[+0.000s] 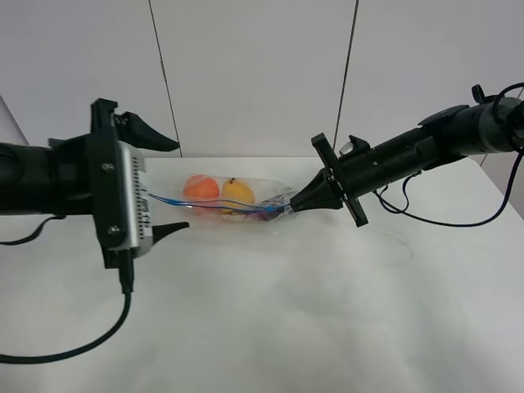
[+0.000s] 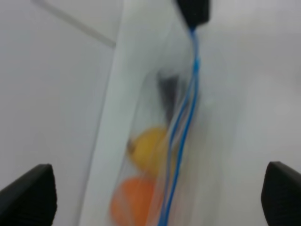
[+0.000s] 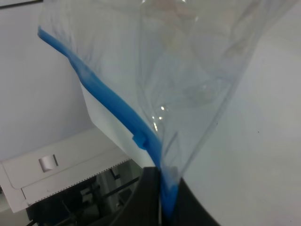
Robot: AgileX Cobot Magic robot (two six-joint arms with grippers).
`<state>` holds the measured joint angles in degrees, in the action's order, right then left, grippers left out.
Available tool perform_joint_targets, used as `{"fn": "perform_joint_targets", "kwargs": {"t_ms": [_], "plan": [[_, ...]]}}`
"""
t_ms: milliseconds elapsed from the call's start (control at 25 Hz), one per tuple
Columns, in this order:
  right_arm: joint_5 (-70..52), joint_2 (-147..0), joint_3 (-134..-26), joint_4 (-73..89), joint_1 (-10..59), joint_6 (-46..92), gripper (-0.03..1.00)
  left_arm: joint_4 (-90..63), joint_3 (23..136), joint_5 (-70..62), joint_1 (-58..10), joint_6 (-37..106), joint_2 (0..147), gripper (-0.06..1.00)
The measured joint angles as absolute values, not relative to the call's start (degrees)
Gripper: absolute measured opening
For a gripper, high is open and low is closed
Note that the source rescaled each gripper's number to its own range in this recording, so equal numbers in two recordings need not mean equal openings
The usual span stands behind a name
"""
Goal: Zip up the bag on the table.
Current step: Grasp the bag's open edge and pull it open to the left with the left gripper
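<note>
gently pinch the floppy, slippery zip bag on the worktop by its blue seal strip, clamped at one end in the right tool, beside the gaping left tool.

No legible text; dark print on silver wrist housing blurred.
</note>
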<state>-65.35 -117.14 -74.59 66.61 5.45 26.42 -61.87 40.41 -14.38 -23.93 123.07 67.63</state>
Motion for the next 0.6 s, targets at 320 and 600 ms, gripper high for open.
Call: {"fn": "perform_joint_targets", "kwargs": {"t_ms": [320, 600], "plan": [[-65.45, -117.14, -74.59, 66.61, 5.45, 26.42, 0.00, -72.63, 44.24, -8.53, -33.73, 131.81, 79.68, 1.00], [-65.45, -117.14, -74.59, 66.61, 5.45, 26.42, 0.00, -73.31, 51.25, -7.37, -33.80, 132.12, 90.38, 1.00]]}}
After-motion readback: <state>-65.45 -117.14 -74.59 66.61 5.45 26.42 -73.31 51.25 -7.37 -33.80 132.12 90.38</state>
